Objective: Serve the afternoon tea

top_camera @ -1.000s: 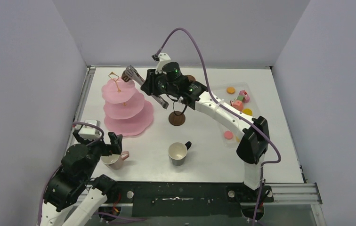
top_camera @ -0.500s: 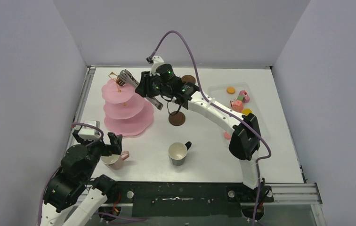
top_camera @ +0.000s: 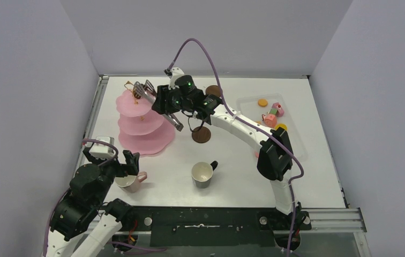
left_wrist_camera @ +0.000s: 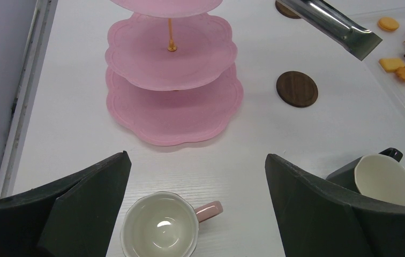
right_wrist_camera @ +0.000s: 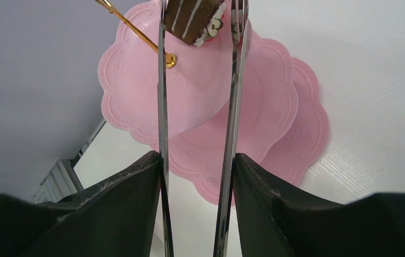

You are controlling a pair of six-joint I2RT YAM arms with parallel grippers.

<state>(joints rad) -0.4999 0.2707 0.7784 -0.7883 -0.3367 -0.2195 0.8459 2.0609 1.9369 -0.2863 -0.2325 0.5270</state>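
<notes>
We are stocking the stand [right_wrist_camera: 136, 96]; our right gripper [right_wrist_camera: 197, 160] eases open on the tongs [left_wrist_camera: 331, 24], whose tips flank a cake slice [right_wrist_camera: 192, 19] over the top tier; whether they pinch it we cannot tell; next, finish the release.

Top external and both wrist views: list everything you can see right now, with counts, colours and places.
Pink three-tier scalloped stand: one, pink, far left of table.
Toy chocolate cake slice: one, brown, between tong tips above top tier.
Long metal tongs: one, silver, in right claw.
Round brown coasters: two, brown, one mid-table, one at far edge.
Pink mug: one, pink, near left.
Black mug: one, black, cream inside, near centre.
Clear rectangular plastic tray: one, clear, right side.
Small toy pastries: several, mixed colours, in tray; arm hides some.
Left claw: one, black, open above pink mug.
Right claw: one, black, easing open on tongs.
</notes>
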